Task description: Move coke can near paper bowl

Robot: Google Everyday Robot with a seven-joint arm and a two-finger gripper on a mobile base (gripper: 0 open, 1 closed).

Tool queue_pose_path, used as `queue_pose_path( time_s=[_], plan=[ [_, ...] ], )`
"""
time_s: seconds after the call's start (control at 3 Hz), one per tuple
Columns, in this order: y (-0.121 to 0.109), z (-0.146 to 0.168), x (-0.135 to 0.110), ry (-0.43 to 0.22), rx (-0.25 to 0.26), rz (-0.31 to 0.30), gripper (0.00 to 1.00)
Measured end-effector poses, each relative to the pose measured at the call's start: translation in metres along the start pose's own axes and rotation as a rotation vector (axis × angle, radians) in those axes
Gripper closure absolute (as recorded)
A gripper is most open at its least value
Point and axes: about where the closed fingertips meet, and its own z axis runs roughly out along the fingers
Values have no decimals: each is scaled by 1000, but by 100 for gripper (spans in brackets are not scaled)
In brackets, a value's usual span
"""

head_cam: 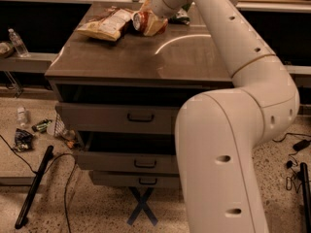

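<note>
The coke can [138,20], red with a silver end, is held sideways in my gripper above the far end of the cabinet top. The paper bowl [156,27] is behind it, mostly hidden. My gripper [148,9] is at the end of the white arm, around the can, and the wrist mostly hides it.
A tan and brown snack bag [105,25] lies just left of the can. A green snack bag [181,16] peeks out behind the arm. The brown cabinet top [146,57] has open drawers [141,116] below. Bottles, litter and a black pole [33,187] lie on the floor at the left.
</note>
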Motion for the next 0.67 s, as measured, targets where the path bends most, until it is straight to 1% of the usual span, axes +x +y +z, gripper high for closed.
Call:
queue_pose_path(
  time_s=[0.33, 0.67],
  plan=[
    [-4, 15, 21, 61, 6, 22, 82],
    [5, 30, 38, 104, -27, 51, 59]
  ],
)
